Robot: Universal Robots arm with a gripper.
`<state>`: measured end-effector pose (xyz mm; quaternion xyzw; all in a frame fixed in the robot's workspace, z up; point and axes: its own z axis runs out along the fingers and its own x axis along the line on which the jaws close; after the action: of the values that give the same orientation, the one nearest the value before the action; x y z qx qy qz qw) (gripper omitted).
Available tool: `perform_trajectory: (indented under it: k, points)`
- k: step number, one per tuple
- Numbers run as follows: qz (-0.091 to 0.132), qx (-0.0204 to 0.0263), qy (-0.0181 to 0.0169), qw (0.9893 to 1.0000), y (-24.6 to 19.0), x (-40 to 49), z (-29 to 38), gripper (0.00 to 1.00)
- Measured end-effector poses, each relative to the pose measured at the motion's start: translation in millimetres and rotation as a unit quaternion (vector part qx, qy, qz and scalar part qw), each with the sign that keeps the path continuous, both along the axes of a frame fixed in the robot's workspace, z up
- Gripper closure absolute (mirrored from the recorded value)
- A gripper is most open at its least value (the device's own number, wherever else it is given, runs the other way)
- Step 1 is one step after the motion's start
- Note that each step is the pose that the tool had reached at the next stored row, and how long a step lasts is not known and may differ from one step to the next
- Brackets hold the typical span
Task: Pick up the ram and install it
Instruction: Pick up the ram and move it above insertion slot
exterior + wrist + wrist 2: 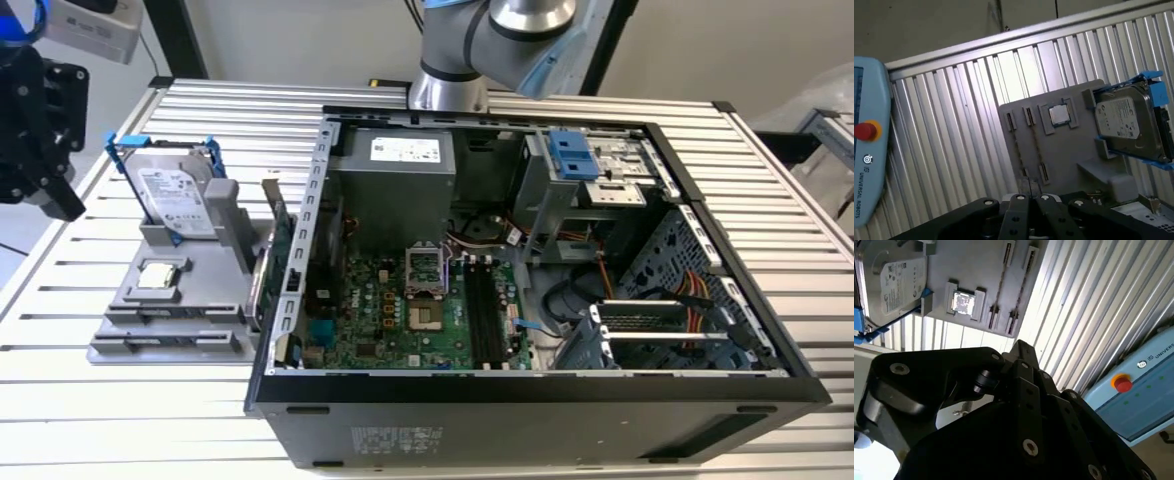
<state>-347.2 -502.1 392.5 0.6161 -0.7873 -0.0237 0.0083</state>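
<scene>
My gripper [60, 203] hangs over the table's edge at the exterior view's left, apart from the grey holder [127, 300]. Its black fingers [1020, 202] meet at the tips with nothing between them, which shows in both wrist views [1020, 346]. The holder carries a silver hard drive [176, 200] in a blue frame and a small square processor chip [1059, 115]. Two thin dark strips [1034, 145] run edge-on between the holder's slot posts. I cannot tell whether they are the ram.
The open computer case [534, 385] fills the table's middle, with the green motherboard [387, 320] and its black memory slots [481, 310] exposed. The arm's base [454, 60] stands behind the case. A blue teach pendant [869, 150] with a red button lies on the ribbed table [954, 150].
</scene>
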Motion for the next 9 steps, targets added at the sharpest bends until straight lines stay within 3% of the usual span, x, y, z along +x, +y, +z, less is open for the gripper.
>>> perform_trajectory:
  k: [4, 9]
  points:
    - [0.034, 0.0, -0.0004, 0.9994, 0.0, 0.0, 0.0, 1.0]
    - [0.071, 0.0, -0.0004, 0.9975, 0.0, 0.0, 0.0, 1.0]
